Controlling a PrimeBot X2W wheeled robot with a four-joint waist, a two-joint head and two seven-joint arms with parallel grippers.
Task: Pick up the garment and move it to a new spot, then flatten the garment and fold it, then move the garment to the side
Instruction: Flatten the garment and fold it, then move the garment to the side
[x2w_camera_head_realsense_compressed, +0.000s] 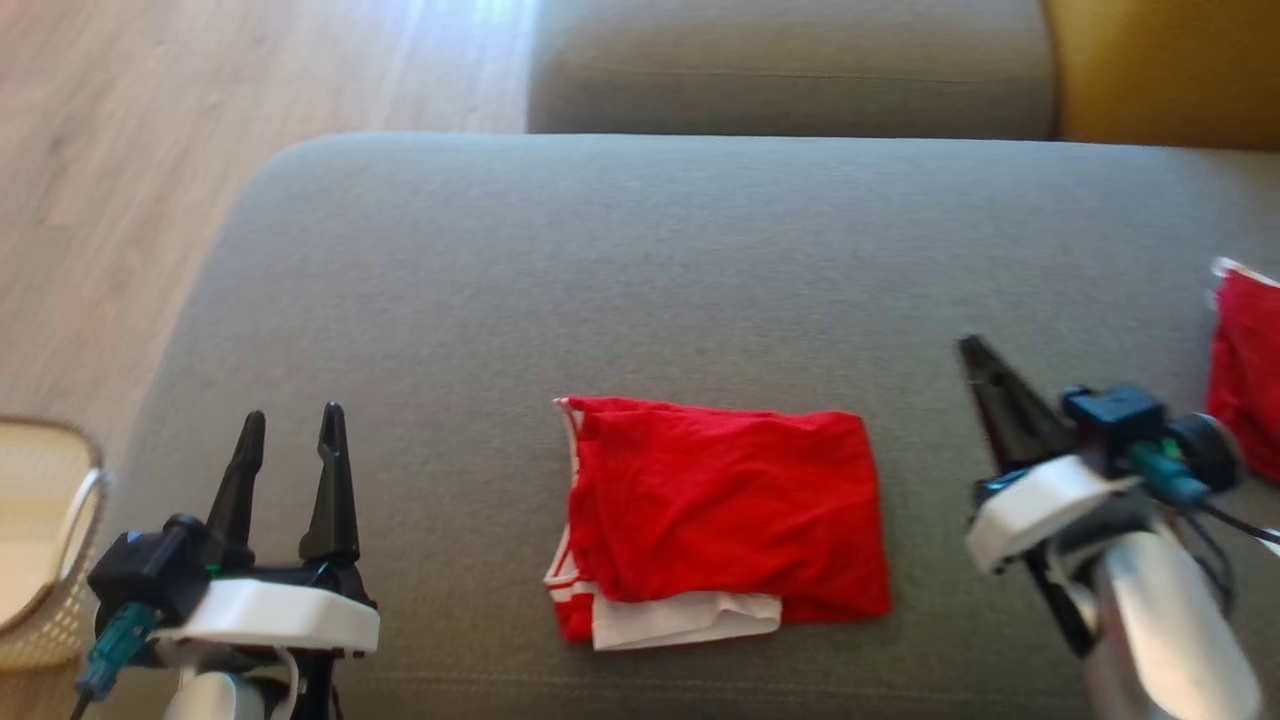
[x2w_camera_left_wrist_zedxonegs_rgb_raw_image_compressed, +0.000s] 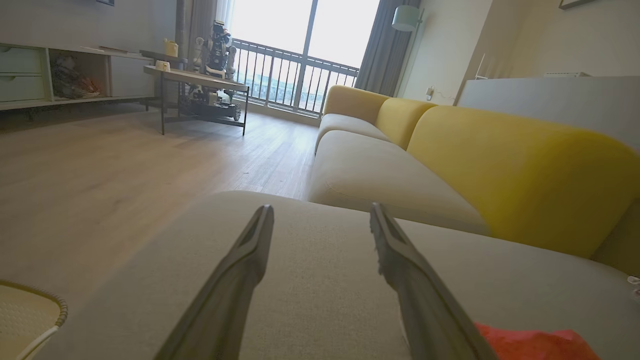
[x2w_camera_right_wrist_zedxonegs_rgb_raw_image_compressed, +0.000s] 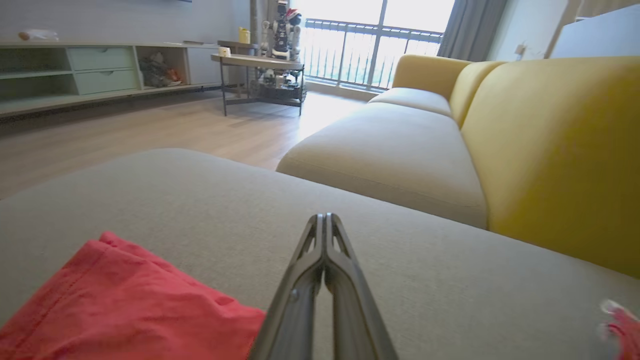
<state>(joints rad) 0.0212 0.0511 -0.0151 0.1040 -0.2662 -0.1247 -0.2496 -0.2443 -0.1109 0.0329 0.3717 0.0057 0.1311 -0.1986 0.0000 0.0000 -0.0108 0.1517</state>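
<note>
A red garment (x2w_camera_head_realsense_compressed: 725, 515) with white trim lies folded into a compact rectangle on the grey sofa cushion (x2w_camera_head_realsense_compressed: 640, 250), near its front edge. A corner of it appears in the left wrist view (x2w_camera_left_wrist_zedxonegs_rgb_raw_image_compressed: 535, 344) and in the right wrist view (x2w_camera_right_wrist_zedxonegs_rgb_raw_image_compressed: 125, 310). My left gripper (x2w_camera_head_realsense_compressed: 290, 435) hovers open to the garment's left, nothing between its fingers (x2w_camera_left_wrist_zedxonegs_rgb_raw_image_compressed: 250, 260). To the right of the garment, my right gripper (x2w_camera_head_realsense_compressed: 975, 350) is shut and empty, its fingertips (x2w_camera_right_wrist_zedxonegs_rgb_raw_image_compressed: 325, 222) pressed together above the cushion.
A second red cloth (x2w_camera_head_realsense_compressed: 1245, 360) lies at the cushion's far right edge. A woven basket (x2w_camera_head_realsense_compressed: 45, 540) stands on the wooden floor (x2w_camera_head_realsense_compressed: 120, 150) at the left. Behind are another grey cushion (x2w_camera_head_realsense_compressed: 790, 65) and a yellow backrest (x2w_camera_left_wrist_zedxonegs_rgb_raw_image_compressed: 520, 170). A coffee table (x2w_camera_left_wrist_zedxonegs_rgb_raw_image_compressed: 200, 82) stands across the room.
</note>
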